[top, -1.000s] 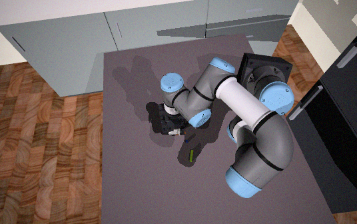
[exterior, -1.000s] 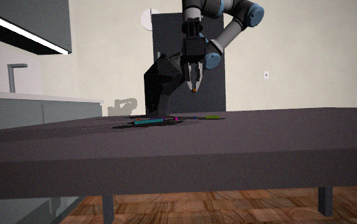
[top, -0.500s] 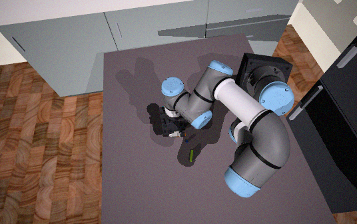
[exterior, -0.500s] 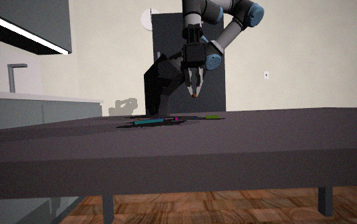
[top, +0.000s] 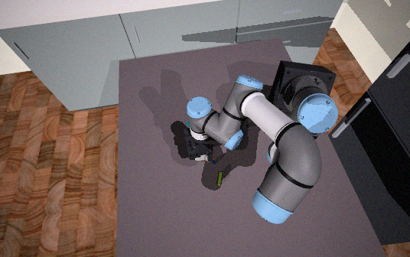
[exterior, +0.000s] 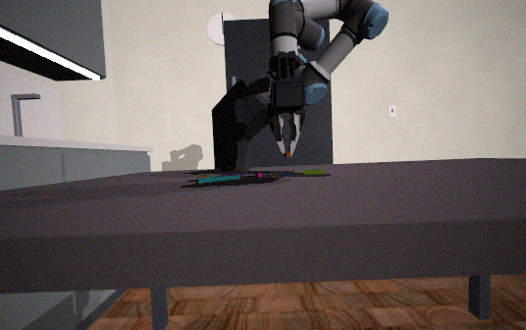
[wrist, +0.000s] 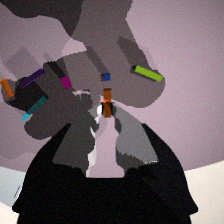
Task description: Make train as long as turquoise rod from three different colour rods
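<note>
Holding an orange rod (wrist: 107, 101) clamped, pincer (wrist: 106, 111) hangs above table (exterior: 343, 206); turquoise rod (exterior: 219, 180) lies flat, down-left.

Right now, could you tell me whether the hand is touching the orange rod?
Touching. In the wrist view the hand is shut on the orange rod, its fingertips pressing both sides; the exterior view shows the rod held above the table.

Probably a home kitchen, grey cabinets (top: 76, 50), wood parquet floor (top: 50, 172), dark table (top: 172, 222)
</note>
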Action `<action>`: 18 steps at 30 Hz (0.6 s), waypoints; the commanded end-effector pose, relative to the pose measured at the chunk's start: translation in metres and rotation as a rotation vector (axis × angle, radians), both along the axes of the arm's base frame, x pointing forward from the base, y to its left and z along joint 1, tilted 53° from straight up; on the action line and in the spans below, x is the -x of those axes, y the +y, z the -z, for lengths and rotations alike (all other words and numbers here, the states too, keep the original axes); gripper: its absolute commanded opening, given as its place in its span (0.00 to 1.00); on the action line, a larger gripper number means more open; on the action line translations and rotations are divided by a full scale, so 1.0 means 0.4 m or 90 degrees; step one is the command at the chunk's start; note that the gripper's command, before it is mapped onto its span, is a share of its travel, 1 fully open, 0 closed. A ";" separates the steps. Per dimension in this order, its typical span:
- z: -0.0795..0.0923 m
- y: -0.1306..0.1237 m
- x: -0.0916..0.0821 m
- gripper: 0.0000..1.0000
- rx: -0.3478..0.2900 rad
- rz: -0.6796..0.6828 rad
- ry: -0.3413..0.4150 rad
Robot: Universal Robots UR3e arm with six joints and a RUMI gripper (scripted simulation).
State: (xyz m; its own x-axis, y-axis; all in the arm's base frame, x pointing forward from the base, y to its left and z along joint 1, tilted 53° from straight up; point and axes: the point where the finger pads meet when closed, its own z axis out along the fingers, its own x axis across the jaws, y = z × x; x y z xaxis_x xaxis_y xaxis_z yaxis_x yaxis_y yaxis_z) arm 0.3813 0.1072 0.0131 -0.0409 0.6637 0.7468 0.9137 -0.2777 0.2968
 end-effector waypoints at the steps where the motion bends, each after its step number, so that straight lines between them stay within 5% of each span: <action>1: 0.021 0.018 -0.019 0.00 0.004 0.004 -0.001; 18: 0.053 0.055 -0.041 0.00 0.004 0.004 -0.001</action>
State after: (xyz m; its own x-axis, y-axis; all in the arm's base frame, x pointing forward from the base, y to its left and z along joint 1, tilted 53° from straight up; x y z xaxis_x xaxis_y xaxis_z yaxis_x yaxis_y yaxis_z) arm 0.3948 0.1275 -0.0056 -0.0392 0.6656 0.7452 0.9134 -0.2786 0.2969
